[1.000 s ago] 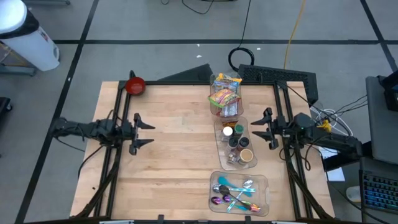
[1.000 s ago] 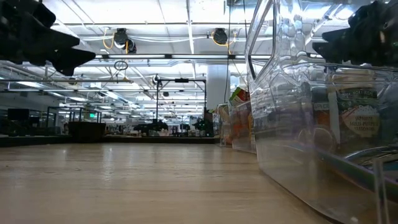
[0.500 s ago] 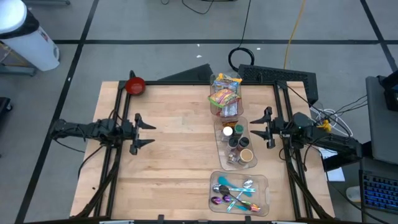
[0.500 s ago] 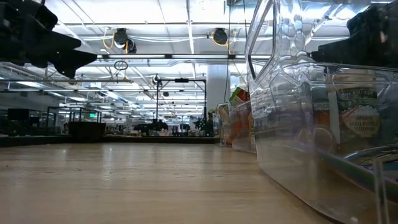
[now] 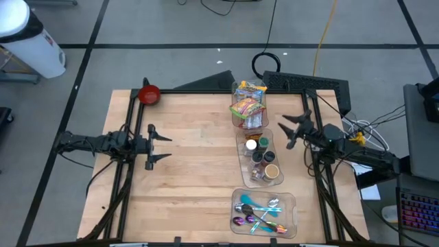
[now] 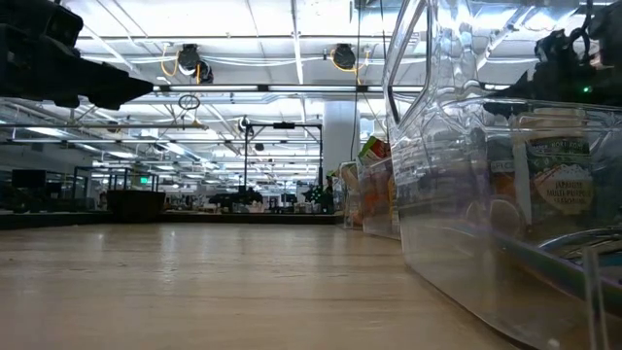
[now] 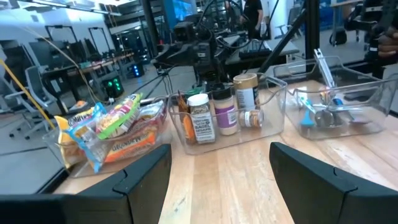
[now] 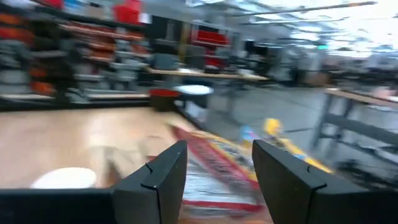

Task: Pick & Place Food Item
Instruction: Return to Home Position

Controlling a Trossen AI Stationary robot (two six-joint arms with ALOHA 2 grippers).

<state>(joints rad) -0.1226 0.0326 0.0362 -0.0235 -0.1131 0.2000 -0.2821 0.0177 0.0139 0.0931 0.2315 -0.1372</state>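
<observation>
Swung since a second ago, the right end effector (image 5: 289,130) is angled toward the far bin, fingers spread, nothing held; the left end effector (image 5: 164,147) is released over the table's (image 5: 192,178) left side. Nearest on the wood, spoons (image 5: 259,211) are seen lying in a clear bin (image 5: 292,200); jars (image 5: 262,156) are lined behind, then snack packets (image 5: 247,104). A red bowl (image 5: 149,94) is set at the far left corner, grey floor (image 5: 171,27) beyond.
</observation>
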